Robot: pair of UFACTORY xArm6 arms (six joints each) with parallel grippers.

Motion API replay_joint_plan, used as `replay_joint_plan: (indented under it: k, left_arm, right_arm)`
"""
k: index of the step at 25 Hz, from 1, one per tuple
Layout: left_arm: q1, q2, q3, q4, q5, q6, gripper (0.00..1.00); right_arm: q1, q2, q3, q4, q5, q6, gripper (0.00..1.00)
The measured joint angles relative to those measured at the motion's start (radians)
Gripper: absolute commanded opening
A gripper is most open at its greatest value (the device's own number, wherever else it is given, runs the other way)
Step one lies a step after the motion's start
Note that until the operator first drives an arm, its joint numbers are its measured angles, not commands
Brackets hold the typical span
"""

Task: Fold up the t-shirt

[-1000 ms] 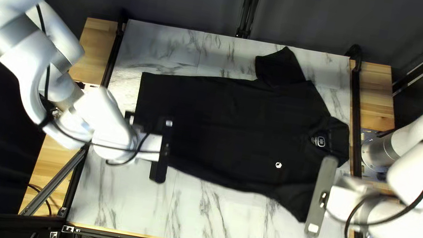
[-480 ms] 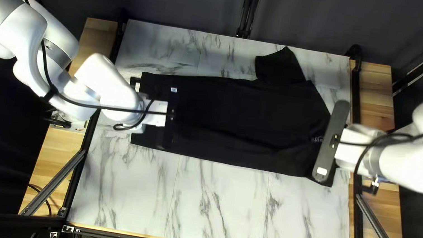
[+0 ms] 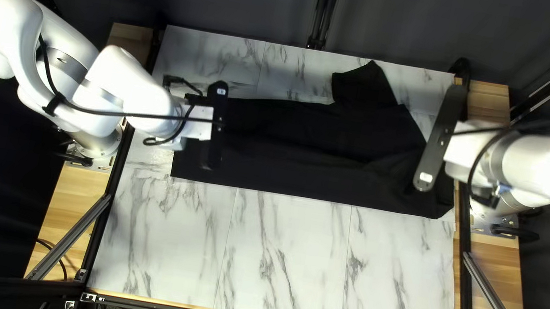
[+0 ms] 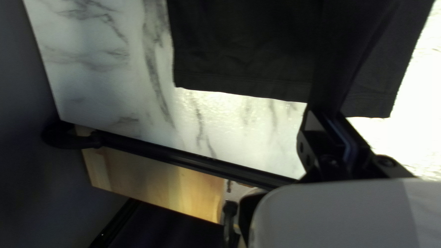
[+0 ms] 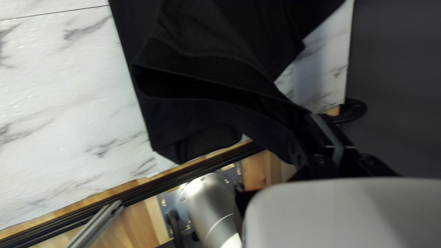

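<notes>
Black t-shirt [image 3: 321,140] being held at both ends, across the table's [image 3: 272,264] middle and far part. Hem end being pinched by left gripper's [image 3: 214,126] fingers; cloth near ribbed opening being pinched by right gripper's [image 3: 441,140].

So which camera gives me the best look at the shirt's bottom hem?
The left wrist view: it shows the hem close up, with its stitched band and both corners. In the top left view my left arm covers much of that edge. The right wrist view shows only other parts of the shirt.
</notes>
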Motion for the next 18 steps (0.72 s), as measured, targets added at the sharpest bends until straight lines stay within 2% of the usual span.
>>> replay_joint_plan:
  k: [12, 18]
  left_arm:
    - [0.147, -0.052, 0.024, 0.028, -0.009, 0.119, 0.08]
    - [0.165, -0.068, 0.03, 0.04, -0.008, 0.126, 0.09]
  right_arm:
    - [-0.238, -0.06, 0.012, -0.022, -0.053, -0.234, 0.0]
    - [-0.326, -0.052, -0.016, -0.027, -0.076, -0.324, 0.0]
